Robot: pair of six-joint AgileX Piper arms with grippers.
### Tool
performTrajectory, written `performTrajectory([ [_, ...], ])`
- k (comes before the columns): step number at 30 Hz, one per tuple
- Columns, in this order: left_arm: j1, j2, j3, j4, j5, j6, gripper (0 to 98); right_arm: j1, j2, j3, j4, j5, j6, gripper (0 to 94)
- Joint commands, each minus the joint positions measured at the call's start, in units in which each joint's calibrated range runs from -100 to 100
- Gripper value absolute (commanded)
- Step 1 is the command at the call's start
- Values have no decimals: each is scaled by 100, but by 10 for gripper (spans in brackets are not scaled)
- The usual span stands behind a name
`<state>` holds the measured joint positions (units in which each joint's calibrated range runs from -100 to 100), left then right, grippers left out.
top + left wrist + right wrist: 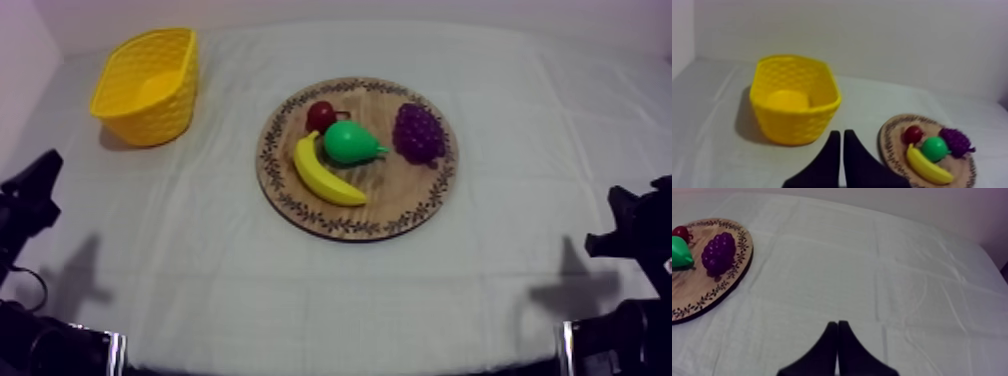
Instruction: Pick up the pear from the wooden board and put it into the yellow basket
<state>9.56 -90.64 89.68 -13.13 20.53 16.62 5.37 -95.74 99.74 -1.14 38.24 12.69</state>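
So, nothing done yet: pear [352, 143] lies on the board [400, 198], and the basket [148, 85] looks empty. All left to do: reach, grip, lift, carry, drop.

L to R:
- **Basket:** near, ahead of the left gripper [840, 134] and a bit to its left.
- **Left gripper:** fingers lie together as a narrow wedge, closed on nothing.
- **Board:** ahead-right of those jaws. Pear is mid-board betw. banana [325, 172], red fruit [321, 115] and grapes [418, 131], just beside the banana, narrow end twd the grapes.
- **Right gripper** [837, 324]: likewise closed and empty, over bare cloth [882, 273], w/ the board well ahead-left of its jaws.

Both arms are at the near corners, pointing across the table. Left arm seems the handier, being on the basket side.
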Motion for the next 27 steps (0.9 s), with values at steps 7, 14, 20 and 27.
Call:
performTrajectory([
  [7,948,2126,-2778,-2009,29,1736,1,-1,-2,4,0,-1,3,3],
  [14,1750,3870,-4380,-2726,249,1837,1,-1,-2,4,0,-1,3,3],
  [20,2308,5392,-5337,-3340,734,1794,12,-1,-2,4,0,-1,3,3],
  [27,2549,6865,-6143,-3492,895,1376,18,-1,-2,4,0,-1,3,3],
])
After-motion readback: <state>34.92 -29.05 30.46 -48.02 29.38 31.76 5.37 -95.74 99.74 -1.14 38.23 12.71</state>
